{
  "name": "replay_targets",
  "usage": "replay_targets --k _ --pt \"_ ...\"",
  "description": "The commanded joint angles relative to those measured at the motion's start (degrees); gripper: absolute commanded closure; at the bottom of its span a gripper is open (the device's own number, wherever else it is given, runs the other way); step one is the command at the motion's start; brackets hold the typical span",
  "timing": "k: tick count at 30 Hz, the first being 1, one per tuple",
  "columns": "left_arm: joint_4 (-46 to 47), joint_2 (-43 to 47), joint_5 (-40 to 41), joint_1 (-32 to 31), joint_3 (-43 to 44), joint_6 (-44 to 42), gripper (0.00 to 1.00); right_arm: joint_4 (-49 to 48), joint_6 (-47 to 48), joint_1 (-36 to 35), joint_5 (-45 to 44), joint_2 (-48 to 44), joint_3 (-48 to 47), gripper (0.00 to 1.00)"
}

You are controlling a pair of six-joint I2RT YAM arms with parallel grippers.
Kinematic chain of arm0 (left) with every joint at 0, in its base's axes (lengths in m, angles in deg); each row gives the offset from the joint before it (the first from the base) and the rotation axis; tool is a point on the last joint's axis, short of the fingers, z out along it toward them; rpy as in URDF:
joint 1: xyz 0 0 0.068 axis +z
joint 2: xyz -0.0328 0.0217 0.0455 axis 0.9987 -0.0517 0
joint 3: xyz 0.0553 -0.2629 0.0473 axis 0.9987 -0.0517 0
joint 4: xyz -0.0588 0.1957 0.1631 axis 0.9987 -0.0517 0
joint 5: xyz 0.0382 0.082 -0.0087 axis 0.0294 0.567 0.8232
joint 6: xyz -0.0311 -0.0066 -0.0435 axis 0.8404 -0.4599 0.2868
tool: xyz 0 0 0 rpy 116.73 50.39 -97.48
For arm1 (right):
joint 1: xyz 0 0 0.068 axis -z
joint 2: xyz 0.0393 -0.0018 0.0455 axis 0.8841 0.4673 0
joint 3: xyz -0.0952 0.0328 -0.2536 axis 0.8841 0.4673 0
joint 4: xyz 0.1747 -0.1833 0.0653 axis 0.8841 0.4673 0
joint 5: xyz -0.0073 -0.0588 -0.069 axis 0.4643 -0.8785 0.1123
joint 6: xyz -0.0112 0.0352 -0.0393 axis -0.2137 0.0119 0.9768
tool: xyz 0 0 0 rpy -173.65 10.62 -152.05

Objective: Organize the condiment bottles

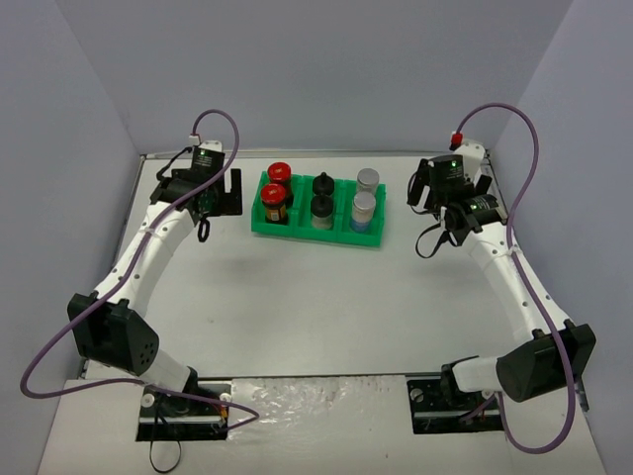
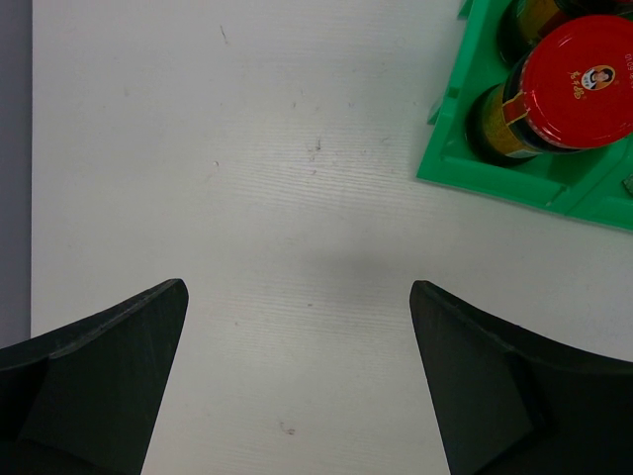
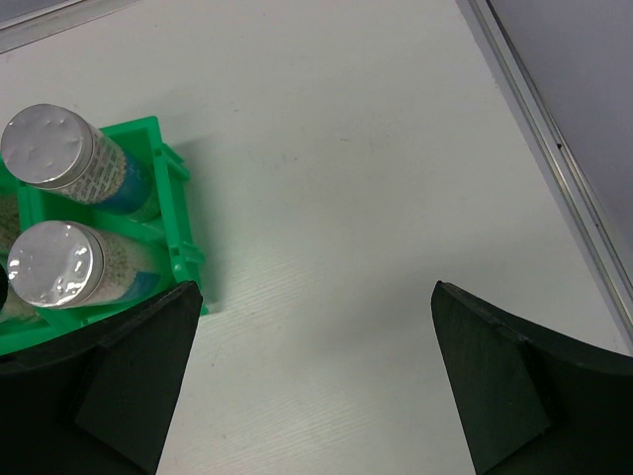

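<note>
Six condiment bottles stand in the green tray (image 1: 297, 231) at the back middle. Two red-capped jars (image 1: 276, 194) fill its left compartment, two black-capped jars (image 1: 322, 199) the middle, two silver-capped jars (image 1: 364, 205) the right. My left gripper (image 1: 229, 191) is open and empty, just left of the tray. In the left wrist view (image 2: 299, 289) a red-capped jar (image 2: 569, 94) shows at top right. My right gripper (image 1: 419, 188) is open and empty, right of the tray. The right wrist view (image 3: 311, 289) shows both silver-capped jars (image 3: 59, 267) at the left.
White table (image 1: 326, 297) with a raised metal rim (image 3: 554, 148) close on the right. Grey walls enclose the back and sides. The arm bases sit at the near edge.
</note>
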Motion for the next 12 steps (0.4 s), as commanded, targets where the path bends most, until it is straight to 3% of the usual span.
replay_targets --k 1,12 --pt "2.4 3.0 0.3 -0.3 1.2 -1.7 0.06 -2.8 -0.2 0.6 0.8 -0.9 -0.1 0.00" --pt "2.1 3.2 0.8 -0.3 1.3 -1.9 0.06 -2.9 0.2 1.7 2.6 -1.3 -0.3 0.00"
